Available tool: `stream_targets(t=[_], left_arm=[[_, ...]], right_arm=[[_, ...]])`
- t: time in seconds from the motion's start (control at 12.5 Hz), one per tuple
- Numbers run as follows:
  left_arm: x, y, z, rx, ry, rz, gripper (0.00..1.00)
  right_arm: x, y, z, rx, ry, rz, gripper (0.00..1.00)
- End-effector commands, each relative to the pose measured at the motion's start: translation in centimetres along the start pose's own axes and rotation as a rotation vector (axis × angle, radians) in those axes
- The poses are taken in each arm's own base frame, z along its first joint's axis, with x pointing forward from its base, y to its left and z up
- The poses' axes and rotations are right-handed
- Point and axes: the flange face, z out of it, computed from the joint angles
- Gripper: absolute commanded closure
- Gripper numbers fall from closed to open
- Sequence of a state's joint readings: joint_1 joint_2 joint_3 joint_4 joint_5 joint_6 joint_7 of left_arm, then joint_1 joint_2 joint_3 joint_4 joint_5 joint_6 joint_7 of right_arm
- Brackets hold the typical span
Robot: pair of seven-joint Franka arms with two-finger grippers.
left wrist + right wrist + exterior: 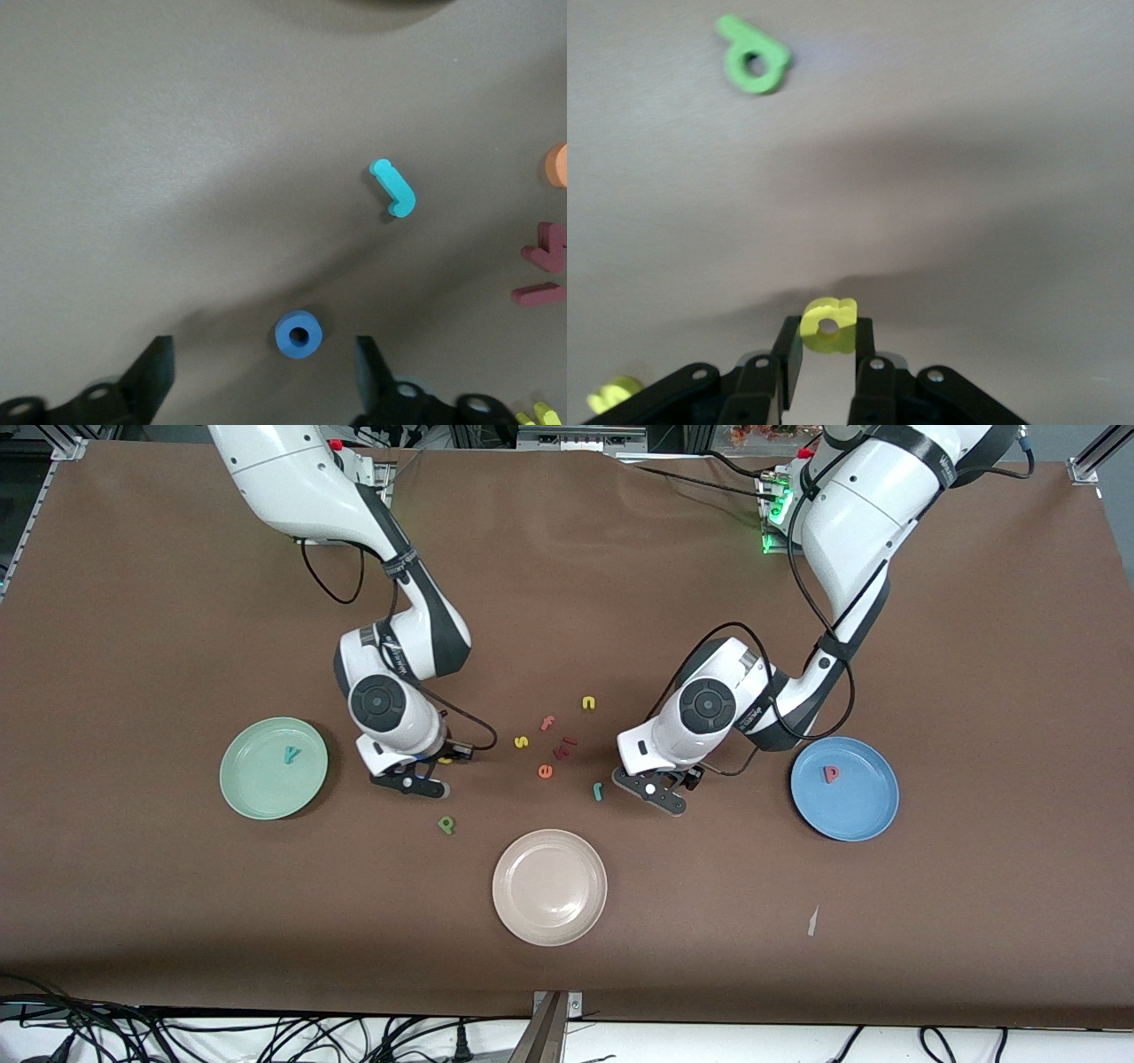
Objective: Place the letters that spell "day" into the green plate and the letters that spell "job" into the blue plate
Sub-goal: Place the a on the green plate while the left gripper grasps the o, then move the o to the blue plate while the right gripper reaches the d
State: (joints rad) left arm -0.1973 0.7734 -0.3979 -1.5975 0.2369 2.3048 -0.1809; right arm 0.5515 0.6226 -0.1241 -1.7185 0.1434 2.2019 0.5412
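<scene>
My right gripper (827,341) is shut on the yellow a (828,325), pinched between its fingertips low over the table, near the green plate (257,797). The teal y (291,755) lies in that plate. The green d (753,64) lies on the table (446,825), nearer the front camera than that gripper (449,757). My left gripper (266,376) stands open low over the table. The blue o (299,335) lies flat between its fingers, touching neither. The teal j (394,188) lies close by (599,790). The red b (830,774) lies in the blue plate (864,819).
A beige plate (549,886) stands near the front camera, midway between the arms. Loose letters lie between the grippers: a yellow s (521,741), a yellow n (588,702), an orange e (545,771), a red f (547,723) and dark red pieces (564,748).
</scene>
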Motion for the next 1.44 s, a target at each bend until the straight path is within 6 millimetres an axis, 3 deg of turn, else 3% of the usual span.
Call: stream_targets(t=[0.0, 0.24, 0.48, 0.72, 0.8, 0.88, 0.96, 1.04, 1.2, 1.28, 1.36], left_arm=[[0.2, 1.0, 1.1, 0.032, 0.006, 0.006, 0.33], [0.0, 1.1, 2.1, 0.047, -0.004, 0.024, 0.36], [-0.1, 1.0, 2.3, 0.049, -0.009, 0.022, 0.35], [-0.2, 1.4, 2.7, 0.049, -0.013, 0.027, 0.35], [-0.2, 1.4, 2.7, 0.049, -0.012, 0.027, 0.36], [-0.1, 1.5, 2.8, 0.046, -0.004, 0.029, 0.39], [-0.2, 1.5, 3.2, 0.056, 0.0, 0.045, 0.43], [-0.2, 1.4, 3.6, 0.083, 0.001, 0.073, 0.55], [-0.1, 1.3, 3.4, 0.096, 0.007, 0.084, 0.91], [-0.1, 1.3, 3.4, 0.096, 0.007, 0.085, 1.0], [-0.1, 1.3, 3.3, 0.098, 0.006, 0.085, 1.0]], right_arm=[[1.6, 5.0, -2.8, -0.041, -0.057, -0.073, 0.8], [3.2, 10.1, -3.8, -0.081, -0.107, -0.156, 0.8], [4.8, 17.7, -4.0, -0.099, -0.131, -0.271, 0.8], [7.1, 25.2, -3.5, -0.115, -0.134, -0.259, 0.8], [7.6, 27.6, -3.1, -0.105, -0.138, -0.284, 0.77], [7.9, 29.3, -2.8, -0.095, -0.148, -0.314, 0.64], [8.1, 29.9, -2.8, -0.09, -0.148, -0.315, 0.37], [7.9, 29.7, -2.8, -0.074, -0.154, -0.306, 0.03], [7.6, 28.5, -3.4, -0.047, -0.162, -0.305, 0.0], [7.4, 27.3, -3.8, -0.044, -0.173, -0.317, 0.0], [7.1, 25.5, -4.5, -0.034, -0.175, -0.343, 0.0]])
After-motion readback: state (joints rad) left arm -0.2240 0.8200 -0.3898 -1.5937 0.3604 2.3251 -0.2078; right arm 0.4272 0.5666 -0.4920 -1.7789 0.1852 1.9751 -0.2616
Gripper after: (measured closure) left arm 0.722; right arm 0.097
